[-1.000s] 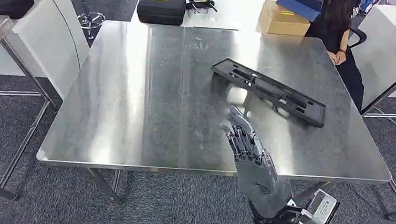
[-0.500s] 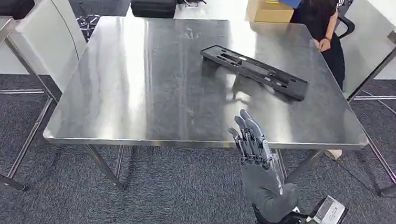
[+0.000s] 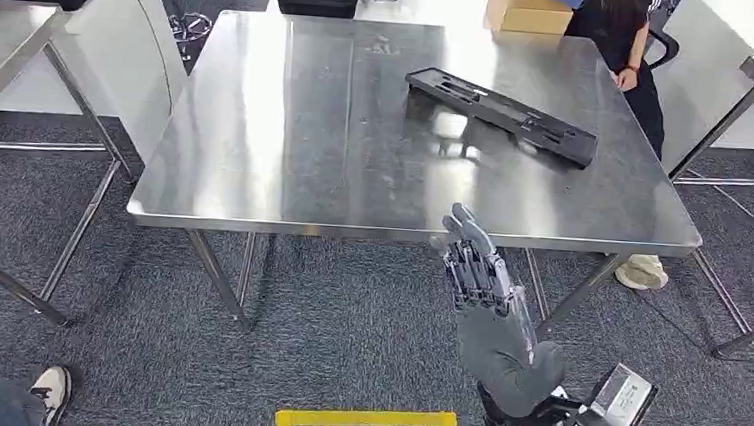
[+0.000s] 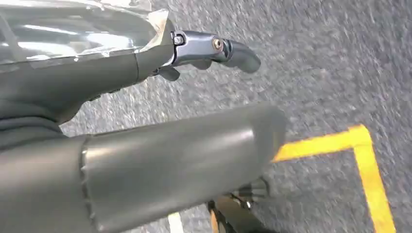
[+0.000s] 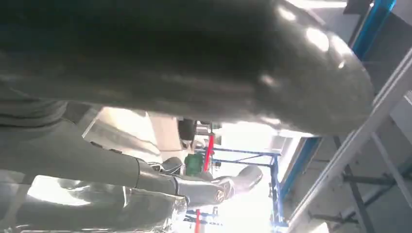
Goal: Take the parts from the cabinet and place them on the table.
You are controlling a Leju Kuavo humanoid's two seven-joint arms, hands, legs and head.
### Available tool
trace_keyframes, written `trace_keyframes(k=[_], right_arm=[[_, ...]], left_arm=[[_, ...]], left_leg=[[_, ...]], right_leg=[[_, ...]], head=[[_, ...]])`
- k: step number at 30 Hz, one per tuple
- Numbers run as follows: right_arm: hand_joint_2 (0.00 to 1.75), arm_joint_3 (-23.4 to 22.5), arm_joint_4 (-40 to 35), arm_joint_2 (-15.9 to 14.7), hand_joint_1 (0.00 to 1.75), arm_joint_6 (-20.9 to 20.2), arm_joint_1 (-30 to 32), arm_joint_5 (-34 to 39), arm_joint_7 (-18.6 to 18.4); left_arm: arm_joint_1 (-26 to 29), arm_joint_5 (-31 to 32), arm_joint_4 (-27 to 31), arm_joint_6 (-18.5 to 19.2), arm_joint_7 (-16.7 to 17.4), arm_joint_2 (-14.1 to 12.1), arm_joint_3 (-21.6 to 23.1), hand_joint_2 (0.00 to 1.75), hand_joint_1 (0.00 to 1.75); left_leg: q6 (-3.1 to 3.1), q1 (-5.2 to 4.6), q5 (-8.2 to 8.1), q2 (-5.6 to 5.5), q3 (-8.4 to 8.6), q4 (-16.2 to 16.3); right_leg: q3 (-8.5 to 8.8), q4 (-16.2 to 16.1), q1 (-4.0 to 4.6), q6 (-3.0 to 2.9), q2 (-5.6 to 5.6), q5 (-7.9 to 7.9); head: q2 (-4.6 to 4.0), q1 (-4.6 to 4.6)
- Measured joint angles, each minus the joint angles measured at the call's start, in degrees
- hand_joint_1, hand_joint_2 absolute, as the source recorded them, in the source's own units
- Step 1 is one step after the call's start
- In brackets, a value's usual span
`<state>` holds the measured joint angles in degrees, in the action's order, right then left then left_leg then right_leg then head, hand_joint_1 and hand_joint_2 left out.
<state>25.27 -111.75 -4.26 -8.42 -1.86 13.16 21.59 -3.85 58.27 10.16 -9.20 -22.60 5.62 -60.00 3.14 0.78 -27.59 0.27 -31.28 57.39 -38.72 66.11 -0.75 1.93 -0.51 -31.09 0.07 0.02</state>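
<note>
Right robot hand (image 3: 477,270) is raised empty, fingers extended, off the tabletop (image 3: 287,147) near edge while the view is backing away since a second ago; black part (image 3: 501,114) lying at 1 o'clock, delivered; left robot hand (image 4: 145,63) unreadable.

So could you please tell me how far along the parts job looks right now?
Done: one long black plastic part lies on the steel table. In hand: nothing; the right hand is raised, fingers straight, off the table's near edge. Left: any further parts; the cabinet isn't visible.
</note>
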Motion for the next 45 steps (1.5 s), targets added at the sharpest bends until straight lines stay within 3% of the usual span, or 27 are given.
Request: trace_keyframes(k=[2,4,5,6,7,8,11,12,14,16,17,19,21,22,23,25,27,28,29,32,34,36,37,39,42,43,45], right_arm=[[0.0,0.0,0.2,0.0,0.0,-0.1,0.0,0.1,0.0],[0.0,0.0,0.5,0.0,0.0,-0.2,-0.1,0.2,0.0],[0.0,0.0,0.6,0.0,0.0,-0.2,-0.2,0.2,0.0],[0.0,0.0,0.7,0.0,0.0,-0.2,-0.4,0.2,0.0],[0.0,0.0,0.7,0.0,0.0,-0.2,-0.6,0.2,0.0],[0.0,0.0,0.7,0.0,0.0,-0.2,-0.9,0.2,0.0],[0.0,0.0,0.8,0.0,0.0,-0.2,-1.0,0.3,0.0],[0.0,0.0,1.0,0.0,0.0,-0.2,-1.0,0.4,0.0],[0.0,0.0,1.0,0.1,0.0,-0.2,-0.9,0.4,0.1],[0.0,0.0,1.1,0.1,0.0,-0.2,-0.9,0.4,0.1],[0.0,0.0,1.1,0.1,0.0,-0.1,-0.9,0.4,0.1],[0.0,0.0,1.2,0.1,0.0,0.0,-0.6,0.4,0.2],[0.0,0.0,1.2,0.1,0.0,0.0,-0.5,0.4,0.4],[0.0,0.0,1.2,0.1,0.0,0.0,-0.5,0.4,0.4],[0.0,0.0,1.2,0.1,0.0,0.0,-0.5,0.3,0.5],[0.0,0.0,1.2,0.1,0.0,0.1,-0.5,0.3,0.6],[0.0,0.0,1.2,0.0,0.0,0.1,-0.3,0.3,0.6],[0.0,-0.1,1.2,0.0,0.0,0.2,-0.3,0.3,0.7],[0.0,-0.1,1.2,0.0,0.0,0.4,-0.3,0.3,0.7],[0.0,-0.1,1.2,-0.2,0.0,0.9,-0.2,0.3,0.8],[0.0,-0.1,1.2,-0.2,0.0,0.9,0.0,0.3,0.9],[0.0,-0.1,1.2,-0.2,0.0,1.0,0.0,0.3,0.9],[0.0,-0.1,1.1,-0.2,0.0,1.0,0.0,0.3,0.9],[0.0,-0.1,0.8,-0.2,0.0,0.9,0.1,0.3,0.9],[0.0,-0.1,0.7,-0.2,0.0,1.0,0.4,0.3,0.9],[0.0,-0.1,0.7,-0.2,0.0,1.0,0.4,0.3,0.9],[0.0,-0.1,0.7,-0.1,0.0,1.0,0.5,0.3,0.9]], left_arm=[[0.0,-0.1,0.0,0.0,0.0,0.0,0.0,0.0,0.0],[0.0,-0.1,0.0,0.0,-0.1,0.0,0.0,0.0,0.0],[0.1,-0.1,0.0,0.0,-0.2,0.1,0.0,0.0,0.0],[0.0,-0.1,0.0,0.0,-0.2,0.1,0.0,0.0,0.0],[0.0,-0.1,0.0,0.0,-0.2,0.1,0.0,0.0,0.0],[0.0,-0.1,0.0,0.0,-0.2,0.1,0.0,0.0,0.0],[0.0,-0.1,0.0,0.0,-0.3,0.0,0.0,0.0,0.0],[0.2,-0.2,0.0,0.0,-0.3,0.0,0.0,0.0,0.0],[0.3,-0.2,0.0,0.0,-0.3,-0.1,0.0,0.0,0.0],[0.4,-0.1,0.0,0.0,-0.3,0.0,0.0,0.0,0.0],[0.4,-0.1,0.0,0.0,-0.3,0.0,0.0,0.0,0.0],[0.4,-0.1,0.0,0.0,-0.3,0.0,0.0,0.0,0.0],[0.4,0.0,0.0,0.1,-0.3,0.0,0.0,0.0,0.0],[0.3,0.0,0.0,0.1,-0.3,-0.1,0.0,0.0,0.0],[0.2,0.0,0.0,0.1,-0.3,-0.1,0.0,0.0,0.0],[0.1,0.1,0.0,0.1,-0.3,-0.1,0.0,0.0,0.0],[0.3,0.1,0.0,0.1,-0.3,0.0,0.0,0.0,0.0],[0.2,0.1,0.0,0.1,-0.3,0.1,0.0,0.0,0.0],[0.1,0.1,0.0,0.1,-0.3,0.0,0.0,0.0,0.0],[0.1,0.1,0.1,0.1,-0.4,-0.1,0.0,0.0,0.0],[0.1,0.1,0.1,0.1,-0.5,-0.1,0.0,0.0,0.0],[0.1,0.1,0.1,0.1,-0.5,-0.1,0.0,0.0,0.0],[0.1,0.1,0.1,0.1,-0.5,-0.1,0.0,0.0,0.0],[0.1,0.1,0.1,0.1,-0.5,-0.1,0.0,0.0,0.0],[0.3,0.1,0.2,0.0,-0.6,-0.2,0.0,0.0,0.0],[0.6,0.1,0.2,0.0,-0.6,-0.2,0.0,0.0,0.0],[0.8,0.1,0.2,0.0,-0.6,-0.2,0.0,0.0,0.0]], left_leg=[[-0.08,-0.08,1.82,0.13,-1.98,0.1],[-0.3,-0.07,3.34,0.3,-4.1,0.3],[-0.53,-0.05,4.19,0.36,-5.2,0.3],[-0.77,-0.05,4.93,0.34,-6.01,0.3],[-1.04,-0.05,5.51,0.28,-6.31,0.4],[-1.5,-0.37,6.07,0.15,-6.62,0.4],[-2.49,-0.18,8.2,0.29,-6.49,-0.4],[-2.88,-0.12,8.5,0.11,-6.77,-0.4],[-3.21,0.22,2.07,-0.11,-8.15,3.1],[-3.59,0.27,-5.02,-0.24,-9.69,11.4],[-3.77,0.29,-6.34,-0.24,-10.26,15.5],[-3.84,0.35,-3.46,-0.24,-8.88,17.8],[-3.65,0.42,0.09,-0.22,-3.25,11.3],[-3.51,0.43,0.0,-0.26,0.05,6.8],[-3.22,0.21,-2.61,-0.51,3.4,1.8],[-2.77,-0.19,-3.08,-0.66,3.02,0.7],[-1.42,-0.33,-1.84,-0.5,1.63,0.3],[-0.87,0.03,-0.96,-0.09,1.52,0.1],[-0.23,-0.03,-0.15,-0.09,0.4,0.0],[-0.14,-0.09,2.06,0.2,-2.39,0.1],[-0.33,-0.1,3.55,0.37,-4.33,0.2],[-0.77,-0.03,5.09,0.48,-6.17,0.2],[-1.08,0.0,5.84,0.44,-6.9,0.3],[-1.89,-0.3,7.18,0.34,-7.51,0.4],[-2.91,-0.11,9.29,0.38,-7.48,-0.6],[-3.19,0.29,9.15,0.29,-7.96,-0.5],[-3.53,0.36,0.79,0.04,-9.39,4.6]], right_leg=[[-1.21,8.4,0.0,0.35,0.14,-3.46],[0.96,8.8,-0.1,1.85,0.19,-0.96],[4.05,5.4,-0.16,2.67,0.19,1.42],[7.6,1.0,-0.18,2.76,0.19,2.47],[11.34,-4.0,-0.17,2.29,0.24,1.73],[16.14,-11.2,0.37,1.18,0.27,-1.1],[14.9,-11.3,0.93,0.07,0.4,-0.82],[14.28,-11.5,0.21,-0.62,0.31,-0.02],[12.84,-11.4,-0.13,-2.07,0.0,1.39],[11.22,-11.3,0.1,-2.41,-0.07,2.8],[10.66,-11.2,0.26,-2.41,-0.1,3.52],[8.58,-10.6,0.39,-2.11,-0.14,4.77],[6.61,-9.4,0.28,-1.61,-0.12,5.33],[6.0,-8.8,0.25,-1.35,-0.09,5.5],[5.2,-8.1,0.69,-1.02,-0.09,5.7],[4.73,-7.9,0.68,-0.01,-0.34,6.46],[4.05,-8.2,0.79,0.84,-0.34,7.8],[3.38,-7.5,0.56,0.84,-0.2,6.79],[2.36,-5.5,0.6,0.26,-0.01,3.79],[-0.43,6.1,0.34,-0.1,0.21,-3.87],[0.59,9.3,0.14,1.29,0.22,-2.87],[5.79,3.6,-0.18,2.78,0.21,0.94],[9.83,-1.7,-0.29,2.77,0.22,1.34],[16.69,-12.6,0.49,1.18,0.39,-2.26],[14.74,-11.5,0.7,-0.12,0.42,-1.12],[14.03,-11.6,-0.5,-0.99,0.34,-0.24],[12.39,-11.6,-0.15,-2.4,0.16,1.34]], head=[[0.0,0.07],[0.0,0.07],[0.0,0.02],[0.0,0.04],[0.0,0.02],[0.0,0.11],[0.0,-0.09],[0.0,-0.09],[0.0,-0.26],[0.0,-0.28],[0.0,-0.31],[0.0,-0.31],[0.0,-0.35],[0.0,-0.35],[0.0,-0.37],[0.0,-0.26],[0.0,-0.24],[0.0,-0.33],[0.0,-0.17],[0.0,0.15],[0.0,0.15],[0.0,0.13],[0.0,0.15],[0.02,0.06],[0.0,-0.24],[0.0,-0.22],[0.0,-0.5]])
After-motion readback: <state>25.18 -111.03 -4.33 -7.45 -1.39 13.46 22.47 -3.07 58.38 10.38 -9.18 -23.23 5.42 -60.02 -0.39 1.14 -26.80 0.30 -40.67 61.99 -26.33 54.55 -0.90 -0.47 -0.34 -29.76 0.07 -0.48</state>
